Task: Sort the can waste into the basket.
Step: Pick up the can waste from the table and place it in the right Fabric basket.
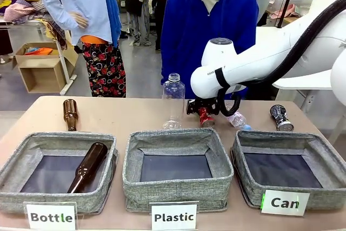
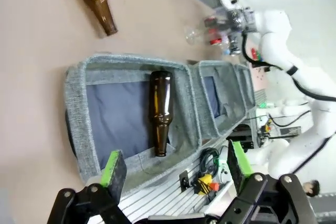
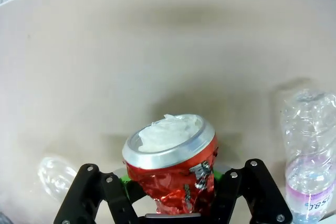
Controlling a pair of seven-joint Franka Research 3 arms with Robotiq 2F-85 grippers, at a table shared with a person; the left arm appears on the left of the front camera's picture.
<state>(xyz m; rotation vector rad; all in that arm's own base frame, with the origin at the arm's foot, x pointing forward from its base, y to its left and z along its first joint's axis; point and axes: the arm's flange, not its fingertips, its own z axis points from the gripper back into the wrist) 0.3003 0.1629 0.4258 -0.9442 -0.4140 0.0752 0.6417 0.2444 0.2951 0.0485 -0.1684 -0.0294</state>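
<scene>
A crushed shiny red can (image 3: pixel 170 153) sits between the green pads of my right gripper (image 3: pixel 169 182), which is shut on it. In the front view that gripper (image 1: pixel 205 113) holds the red can (image 1: pixel 206 118) low over the table, just behind the middle basket. The black and silver can (image 1: pixel 281 117) lies on the table at the far right, behind the grey basket (image 1: pixel 324 158) labelled "Can". My left gripper (image 2: pixel 175 163) hangs open off to the side of the "Bottle" basket (image 2: pixel 79 103), holding nothing.
A clear plastic bottle (image 1: pixel 173 98) stands beside the right gripper, and another (image 1: pixel 238 120) lies to its right. One brown bottle (image 1: pixel 86 167) lies in the "Bottle" basket, another (image 1: pixel 70 113) behind it. The "Plastic" basket (image 1: pixel 178 190) is in the middle. A person in blue stands across the table.
</scene>
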